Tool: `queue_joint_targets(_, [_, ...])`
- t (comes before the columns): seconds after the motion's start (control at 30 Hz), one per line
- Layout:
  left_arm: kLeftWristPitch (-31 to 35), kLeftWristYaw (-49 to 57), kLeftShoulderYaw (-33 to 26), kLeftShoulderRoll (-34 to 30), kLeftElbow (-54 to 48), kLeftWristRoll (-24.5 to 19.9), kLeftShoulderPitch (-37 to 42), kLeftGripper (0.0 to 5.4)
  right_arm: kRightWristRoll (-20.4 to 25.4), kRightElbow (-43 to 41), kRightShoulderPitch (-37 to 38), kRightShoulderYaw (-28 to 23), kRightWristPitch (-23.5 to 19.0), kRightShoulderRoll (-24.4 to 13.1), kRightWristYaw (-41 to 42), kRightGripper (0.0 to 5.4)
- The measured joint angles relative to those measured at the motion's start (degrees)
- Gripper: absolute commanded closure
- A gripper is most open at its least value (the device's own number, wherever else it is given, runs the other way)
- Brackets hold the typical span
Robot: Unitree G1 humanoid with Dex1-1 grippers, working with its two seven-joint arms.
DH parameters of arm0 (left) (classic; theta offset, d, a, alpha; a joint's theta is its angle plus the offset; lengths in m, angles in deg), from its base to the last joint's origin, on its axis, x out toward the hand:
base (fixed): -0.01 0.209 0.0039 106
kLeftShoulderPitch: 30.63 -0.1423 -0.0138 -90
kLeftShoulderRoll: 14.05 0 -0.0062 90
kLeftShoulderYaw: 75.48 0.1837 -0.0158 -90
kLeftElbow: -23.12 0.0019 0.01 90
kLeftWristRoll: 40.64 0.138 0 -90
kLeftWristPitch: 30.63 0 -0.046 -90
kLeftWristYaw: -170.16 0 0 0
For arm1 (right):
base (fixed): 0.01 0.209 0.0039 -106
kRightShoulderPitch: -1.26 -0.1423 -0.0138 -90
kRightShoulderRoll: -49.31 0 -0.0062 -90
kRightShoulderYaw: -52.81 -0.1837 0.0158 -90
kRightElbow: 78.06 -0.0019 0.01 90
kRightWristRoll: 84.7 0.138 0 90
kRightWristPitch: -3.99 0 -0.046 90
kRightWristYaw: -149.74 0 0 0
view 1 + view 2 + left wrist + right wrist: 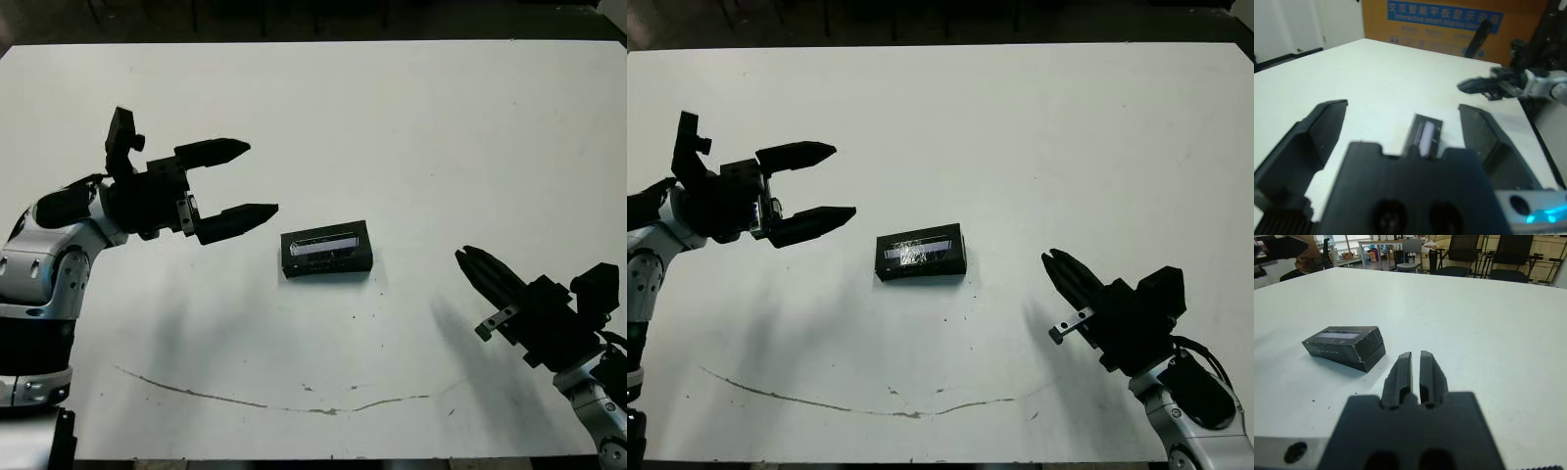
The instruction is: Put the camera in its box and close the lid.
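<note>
Writing appears on a blue banner (1444, 19) on an orange board beyond the surface, Chinese with "Interactive smart display" beneath; small print on the box (1344, 348) side is illegible. The white surface (411, 127) carries a thin dark scuff line (274, 399) near the robot's edge. Office chairs (1464, 257) and a seated person (1305, 257) show in the room behind. The box sits closed, the lid (325, 238) with its glossy window strip on top. The left claw (243, 178) hovers just left of the box, released with fingers spread wide. The right claw (465, 258) lies well right of the box, clenched on nothing.
</note>
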Motion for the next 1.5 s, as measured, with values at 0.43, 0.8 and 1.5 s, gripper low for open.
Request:
queue_joint_targets(0.43, [-8.19,-8.67,4.50,-0.32,9.55,2.48,0.33,0.01,0.42,-0.48,0.20,-0.08,-0.13,-0.02,0.00,5.40])
queue_joint_targets(0.8, [-15.93,-20.23,7.78,-1.16,18.42,4.78,4.36,0.01,0.92,-0.35,0.15,-0.31,-1.24,-0.78,0.25,5.40])
queue_joint_targets(1.5, [-29.91,-16.88,15.54,1.01,25.42,18.53,8.62,0.01,2.42,-1.91,0.47,-2.11,-4.50,-2.87,0.47,5.40])
